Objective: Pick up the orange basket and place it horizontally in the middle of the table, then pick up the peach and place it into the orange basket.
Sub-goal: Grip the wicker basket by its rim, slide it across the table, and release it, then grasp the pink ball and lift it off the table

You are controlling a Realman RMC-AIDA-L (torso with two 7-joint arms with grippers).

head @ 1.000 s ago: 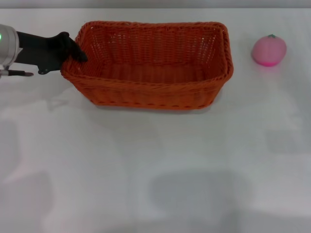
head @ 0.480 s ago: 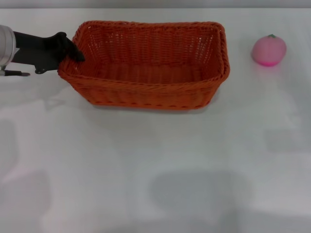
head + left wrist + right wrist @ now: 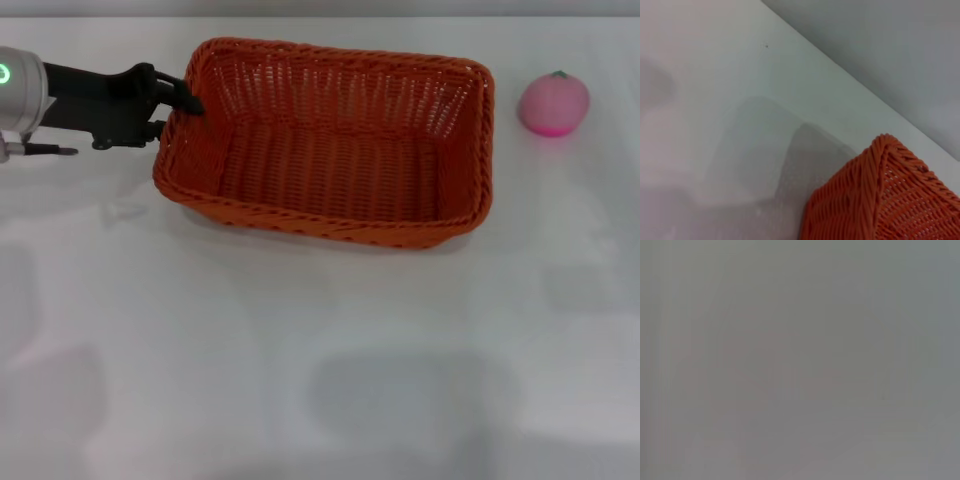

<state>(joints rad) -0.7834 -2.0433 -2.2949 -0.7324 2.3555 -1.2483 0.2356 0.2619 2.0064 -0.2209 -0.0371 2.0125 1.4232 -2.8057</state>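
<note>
The orange basket (image 3: 330,145) lies lengthwise at the back middle of the white table (image 3: 320,360), its open side tipped toward me. My left gripper (image 3: 183,98) reaches in from the left and is opening at the basket's left rim near the far corner. In the left wrist view a woven corner of the orange basket (image 3: 880,200) fills the lower part. The pink peach (image 3: 553,103) rests on the table at the far right, apart from the basket. My right gripper shows in no view.
The table's far edge runs just behind the basket and peach. Bare white tabletop spreads across the whole front half. The right wrist view shows only flat grey.
The basket has shifted right and tilted, so its inside floor now faces me more. My left gripper moved right with its rim. The peach stayed put.
</note>
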